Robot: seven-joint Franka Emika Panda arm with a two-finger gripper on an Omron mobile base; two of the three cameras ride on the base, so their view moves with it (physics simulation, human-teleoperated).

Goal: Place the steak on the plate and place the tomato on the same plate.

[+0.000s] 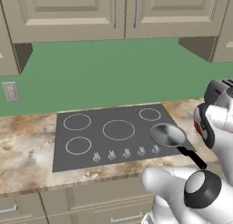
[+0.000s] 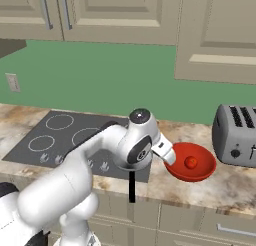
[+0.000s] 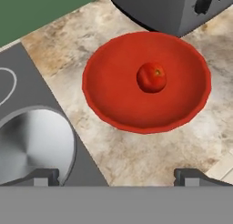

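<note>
The cooktop is a dark grey slab set into the marbled counter, with four white ring burners and a row of small knobs along its front edge. A small grey pan sits on the cooktop's front right corner, its black handle reaching out over the counter edge. Just beside the cooktop on the right rests a deep all-red bowl. Beyond the bowl, farther from the cooktop, stands a grey toaster. Behind the cooktop rises a green wall carrying a pale outlet, with beige cabinets above.
</note>
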